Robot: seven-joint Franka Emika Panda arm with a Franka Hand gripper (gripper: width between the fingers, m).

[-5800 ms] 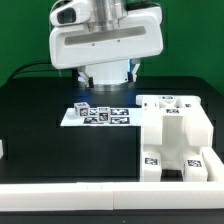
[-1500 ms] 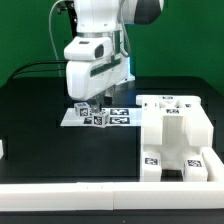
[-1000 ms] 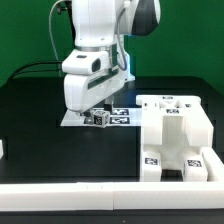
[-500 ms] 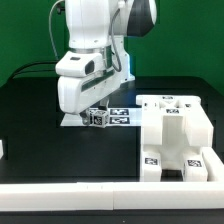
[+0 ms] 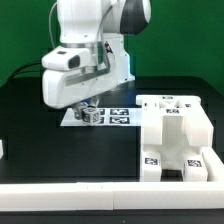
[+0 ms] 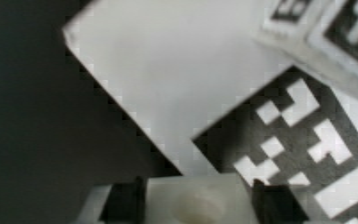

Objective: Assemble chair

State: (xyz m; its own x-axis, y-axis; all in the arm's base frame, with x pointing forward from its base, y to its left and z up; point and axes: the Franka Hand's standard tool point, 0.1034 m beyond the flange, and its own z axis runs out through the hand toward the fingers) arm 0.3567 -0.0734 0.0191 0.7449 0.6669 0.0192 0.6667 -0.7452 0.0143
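Note:
A large white chair structure (image 5: 178,135) with tags stands on the black table at the exterior view's right. My gripper (image 5: 88,110) hangs low over the left end of the marker board (image 5: 112,117). It is shut on a small white tagged chair piece (image 5: 90,115), held just above the board. In the wrist view the white piece (image 6: 197,202) sits between the dark fingers (image 6: 128,196), with the marker board (image 6: 176,80) and one of its tags close beneath.
A white rim (image 5: 70,196) runs along the near edge of the table. A small white object (image 5: 2,148) sits at the exterior view's far left edge. Green wall behind the arm.
The arm came down over the marker board and has moved toward the exterior view's left, and the gripper has only just closed on the small tagged piece.

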